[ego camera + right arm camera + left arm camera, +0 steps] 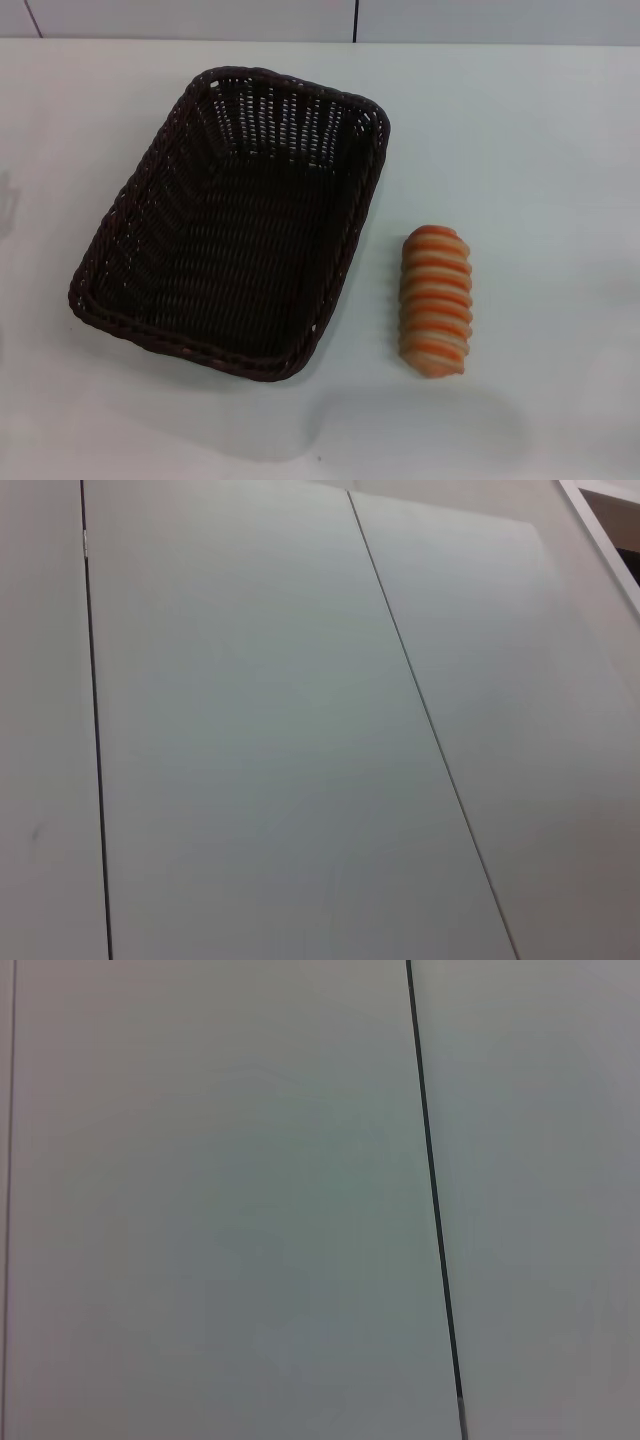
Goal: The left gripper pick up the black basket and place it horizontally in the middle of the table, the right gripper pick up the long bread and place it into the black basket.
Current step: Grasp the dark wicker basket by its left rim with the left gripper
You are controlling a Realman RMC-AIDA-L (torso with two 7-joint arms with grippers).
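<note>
While neither gripper shows in any view, so whether they are open or closed cannot be told, though neither holds basket or bread, the black basket (232,222) lies tilted on the table (540,150), holding nothing, long bread (435,300) just beside its right rim, apart.

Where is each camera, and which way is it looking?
Head view: on the robot's head, looking down at the table, the black basket and the long bread beside it; no arm shows.
Left wrist view: on the left arm, facing pale panels with one dark seam; no gripper shows.
Right wrist view: on the right arm, facing similar panels; no gripper shows.
Shared: both wrist views show only seamed panels, no table things.
</note>
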